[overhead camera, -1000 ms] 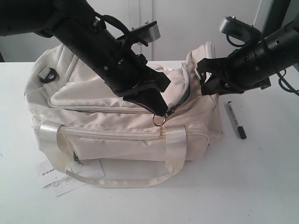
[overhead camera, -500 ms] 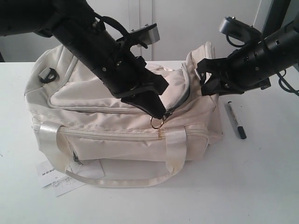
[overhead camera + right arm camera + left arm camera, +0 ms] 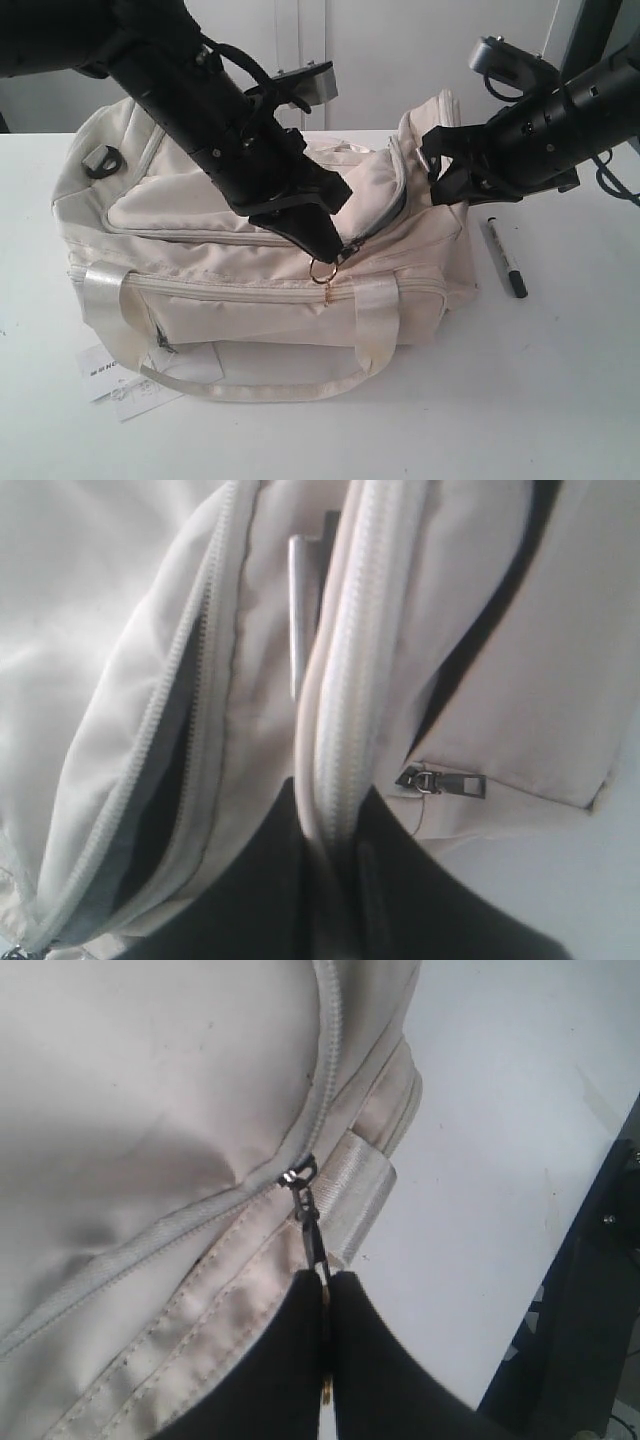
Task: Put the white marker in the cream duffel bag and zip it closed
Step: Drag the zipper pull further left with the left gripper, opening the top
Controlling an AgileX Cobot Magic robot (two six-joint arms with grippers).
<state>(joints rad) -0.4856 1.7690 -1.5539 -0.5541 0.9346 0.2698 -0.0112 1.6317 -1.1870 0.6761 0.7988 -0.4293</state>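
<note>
Exterior: marker [image 3: 503,257] out of the bag [image 3: 250,300], on the worktop [image 3: 560,390] toward its right edge, just beside the bag's end; right gripper [image 3: 445,172] pins that end, probably bracing for the zip. Left wrist: left gripper [image 3: 325,1285] clamped on the zip pull [image 3: 305,1210]. Right wrist: jaws pinched on the open rim [image 3: 335,710].

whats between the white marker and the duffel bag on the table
Nothing: in the exterior view only a bare strip of white table separates the white marker from the cream duffel bag.

Bright, even light; white tabletop [image 3: 560,400] nearly washes out, faint shadow under the cream duffel bag [image 3: 250,305]; wrist views soft.
</note>
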